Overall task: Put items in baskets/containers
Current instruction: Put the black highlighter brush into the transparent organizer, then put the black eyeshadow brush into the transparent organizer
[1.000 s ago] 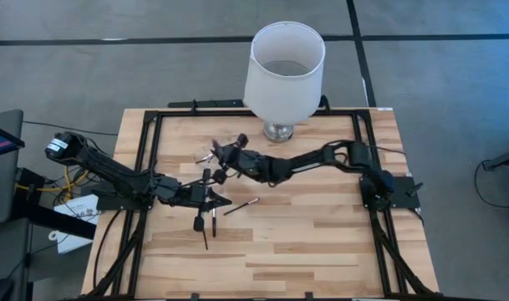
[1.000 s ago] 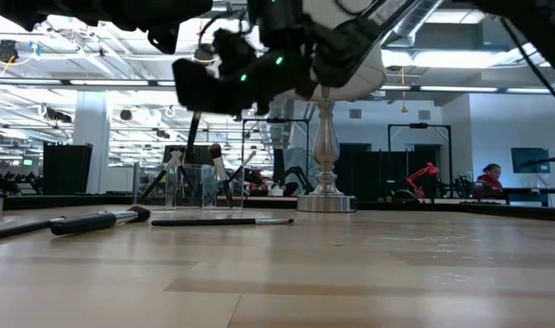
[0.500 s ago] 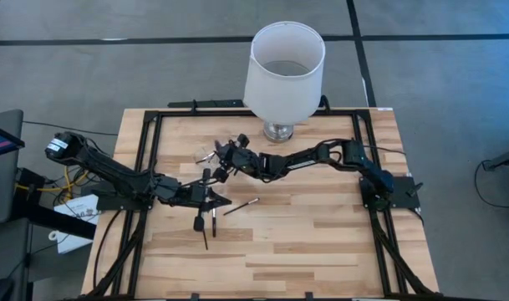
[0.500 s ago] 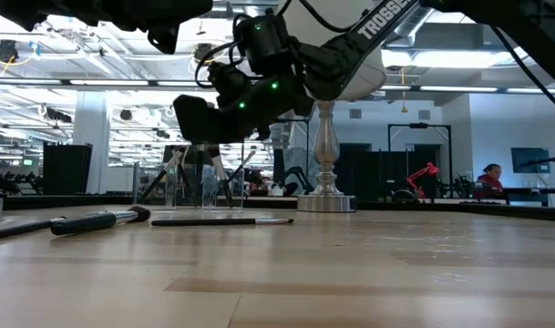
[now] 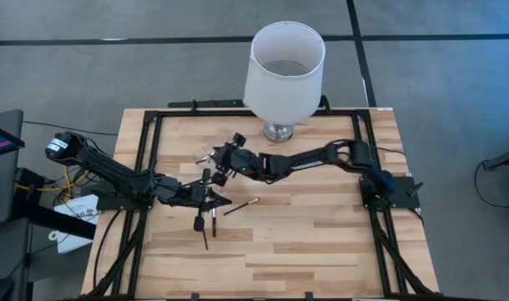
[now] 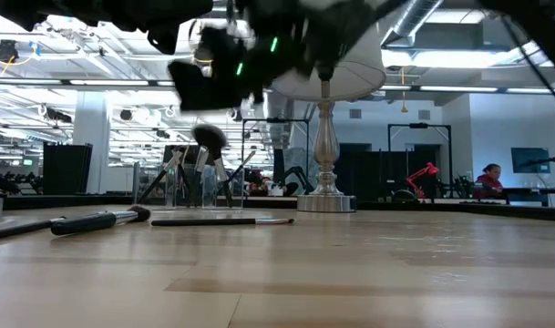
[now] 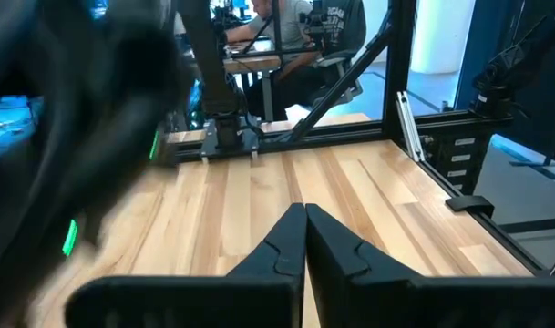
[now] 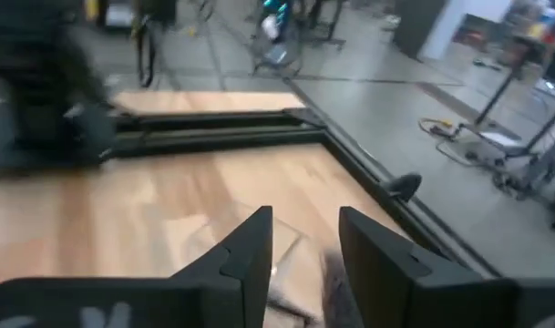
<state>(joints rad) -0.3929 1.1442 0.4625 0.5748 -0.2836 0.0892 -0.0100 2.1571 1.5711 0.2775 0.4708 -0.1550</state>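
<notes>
A clear container [image 6: 200, 187] stands on the table's far left middle with several brushes upright in it; the high view shows the clear container [image 5: 208, 155] too. One brush with a dark round head [image 6: 209, 137] sticks out of its top. My right gripper [image 8: 304, 246] hovers open just above it, and the high view places my right gripper [image 5: 223, 160] beside the container. Other brushes lie flat on the table [image 5: 241, 205] [image 5: 206, 232] [image 6: 99, 220]. My left gripper [image 7: 304, 232] is shut with nothing in it, raised over the lying brushes at the left middle [image 5: 223, 201].
A large white lampshade [image 5: 283, 71] on a shiny metal base [image 6: 324, 196] stands at the table's far edge, right behind the container. A black frame [image 5: 154, 142] runs along the table's edges. The near half of the wooden table [image 5: 321, 251] is bare.
My right gripper dipped toward the container and then rose again, rolling a little. A dark-headed brush now stands in the container's top, below the gripper.
</notes>
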